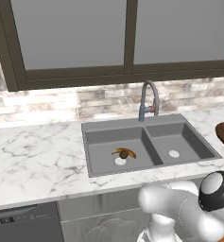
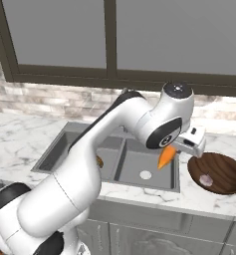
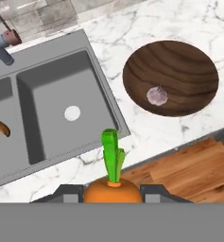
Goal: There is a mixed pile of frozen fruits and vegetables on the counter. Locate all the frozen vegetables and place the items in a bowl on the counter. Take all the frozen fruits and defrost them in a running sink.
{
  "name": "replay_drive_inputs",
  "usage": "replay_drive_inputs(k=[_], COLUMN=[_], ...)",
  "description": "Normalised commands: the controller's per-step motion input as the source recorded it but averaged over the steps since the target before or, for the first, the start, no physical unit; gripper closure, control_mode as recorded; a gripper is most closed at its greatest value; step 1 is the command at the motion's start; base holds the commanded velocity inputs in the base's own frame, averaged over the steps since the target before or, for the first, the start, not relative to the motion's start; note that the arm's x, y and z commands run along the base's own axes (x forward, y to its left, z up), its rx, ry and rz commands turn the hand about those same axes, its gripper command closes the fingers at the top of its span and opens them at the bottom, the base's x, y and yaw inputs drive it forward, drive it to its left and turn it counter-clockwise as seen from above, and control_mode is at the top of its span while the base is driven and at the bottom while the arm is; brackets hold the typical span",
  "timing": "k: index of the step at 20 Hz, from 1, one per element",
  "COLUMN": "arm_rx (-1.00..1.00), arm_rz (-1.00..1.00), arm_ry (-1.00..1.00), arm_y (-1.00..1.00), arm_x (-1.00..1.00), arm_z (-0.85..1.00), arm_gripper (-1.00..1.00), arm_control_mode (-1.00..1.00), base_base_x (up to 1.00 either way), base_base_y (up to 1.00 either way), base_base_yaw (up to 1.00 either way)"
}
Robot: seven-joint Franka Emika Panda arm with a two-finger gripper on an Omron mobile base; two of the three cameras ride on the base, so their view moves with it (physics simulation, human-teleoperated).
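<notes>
At lower centre of the hand view, the gripper (image 3: pixel 112 191) is clamping the carrot (image 3: pixel 113 188) across its thick, stiff body (light, probably slick); the bowl (image 3: pixel 170 78) is sitting upper right.

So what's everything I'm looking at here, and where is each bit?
carrot: one, orange with a green tip, clamped in the gripper, in the air near the sink's right end
bulb: one, pinkish-white, lying inside the bowl
bowl: one, dark reddish-brown wood look, on the counter right of the sink
banana: one, brownish-yellow, in the sink's left basin by the drain
kiwi: one, brown, in the left basin against the banana
sink: one, dark grey, two basins, set into the counter
tap: one, grey, arched, behind the sink
counter: one, white marble look
windows: dark frames, grey panes, above the brick backsplash
gripper: one, dark fingers shut on the carrot
arm: one, white with dark joints
</notes>
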Motion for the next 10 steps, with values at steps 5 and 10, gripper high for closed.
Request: replay_drive_inputs(k=[5, 10], arm_rx=[0.00, 0.00], arm_rz=[0.00, 0.00], arm_ry=[0.03, 0.03], arm_y=[-0.50, -0.47], arm_x=[0.30, 0.20], arm_z=[-0.01, -0.01], arm_gripper=[1.00, 1.00], arm_control_mode=[-1.00, -1.00], base_base_x=[0.00, 0.00], base_base_y=[0.00, 0.00], base_base_yaw=[0.00, 0.00])
